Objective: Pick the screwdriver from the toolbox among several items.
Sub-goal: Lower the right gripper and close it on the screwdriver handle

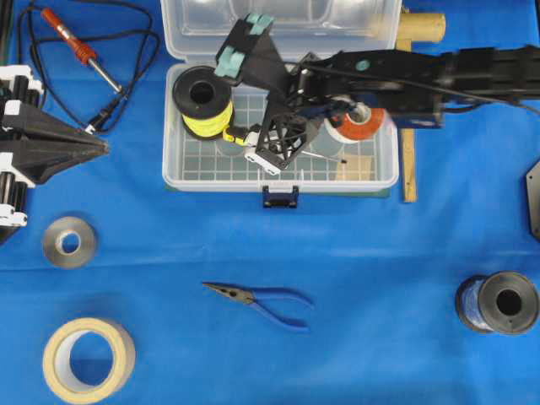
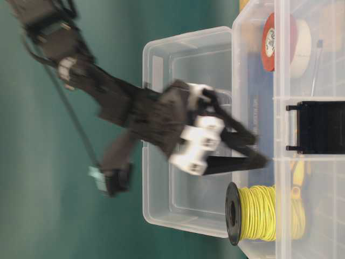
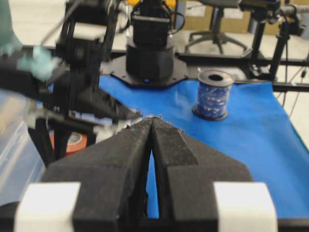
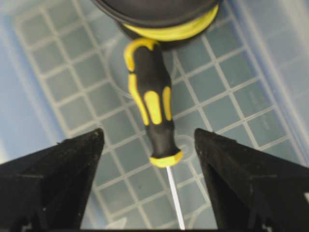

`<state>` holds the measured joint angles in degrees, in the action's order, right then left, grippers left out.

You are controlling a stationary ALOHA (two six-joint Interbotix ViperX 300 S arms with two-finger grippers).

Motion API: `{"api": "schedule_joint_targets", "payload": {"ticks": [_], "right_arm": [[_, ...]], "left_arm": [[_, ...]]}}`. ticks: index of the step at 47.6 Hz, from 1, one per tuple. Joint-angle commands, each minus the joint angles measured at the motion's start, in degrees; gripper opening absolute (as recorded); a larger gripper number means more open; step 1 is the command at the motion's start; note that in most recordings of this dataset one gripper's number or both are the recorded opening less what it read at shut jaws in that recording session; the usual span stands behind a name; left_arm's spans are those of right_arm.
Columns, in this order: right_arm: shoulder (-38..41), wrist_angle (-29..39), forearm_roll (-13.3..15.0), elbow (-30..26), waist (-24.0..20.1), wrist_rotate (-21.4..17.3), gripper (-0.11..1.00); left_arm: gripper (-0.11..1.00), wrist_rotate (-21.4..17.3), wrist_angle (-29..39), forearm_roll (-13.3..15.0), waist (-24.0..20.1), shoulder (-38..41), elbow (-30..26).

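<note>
The screwdriver (image 4: 149, 106), with a yellow-and-black handle and a thin silver shaft, lies flat on the grid floor of the clear toolbox (image 1: 278, 181). Its handle end is right up against a yellow wire spool (image 4: 159, 14). My right gripper (image 4: 149, 137) reaches down into the box and stands open. One finger is on each side of the handle's collar, with a gap to the handle on both sides. From overhead the right gripper (image 1: 274, 142) covers most of the screwdriver; only a yellow bit (image 1: 239, 133) and the shaft show. My left gripper (image 1: 103, 146) rests shut and empty at the table's left.
In the box are also the yellow spool (image 1: 202, 101) and a red tape roll (image 1: 363, 122). On the blue cloth lie a soldering iron (image 1: 80, 51), blue-handled pliers (image 1: 261, 299), a masking tape roll (image 1: 89, 359), a grey roll (image 1: 69, 242) and a blue wire spool (image 1: 498, 304).
</note>
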<state>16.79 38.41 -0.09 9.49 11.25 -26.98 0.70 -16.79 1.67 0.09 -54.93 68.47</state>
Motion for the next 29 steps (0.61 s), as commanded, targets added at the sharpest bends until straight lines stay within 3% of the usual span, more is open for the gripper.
{"api": "schedule_joint_targets", "payload": {"ticks": [1,15,19,22,27,29], "right_arm": [[0.53,-0.26,-0.18,-1.58,0.18,-0.09,0.75],[4.66,-1.93,-0.18,-1.58,0.35,0.35,0.75],[5.01,-2.81,-0.18,-1.58,0.18,0.62,0.7],[5.01,-2.72,-0.26,-1.58,0.09,0.62,0.57],[4.75,-1.85,-0.53,-1.58,-0.09,0.62,0.26],[4.39,-1.05,-0.7,-1.58,-0.09,0.62,0.25]], "left_arm": [[0.0,0.09,-0.62,0.09,0.09,0.44,-0.44],[0.0,0.0,-0.62,0.09,0.0,0.35,0.0],[0.0,0.09,-0.62,0.09,0.09,0.18,0.18],[0.0,0.09,-0.53,0.09,0.0,0.09,0.18],[0.0,0.09,-0.44,0.09,0.0,0.0,0.18],[0.0,0.09,-0.53,0.09,0.0,0.0,0.18]]}}
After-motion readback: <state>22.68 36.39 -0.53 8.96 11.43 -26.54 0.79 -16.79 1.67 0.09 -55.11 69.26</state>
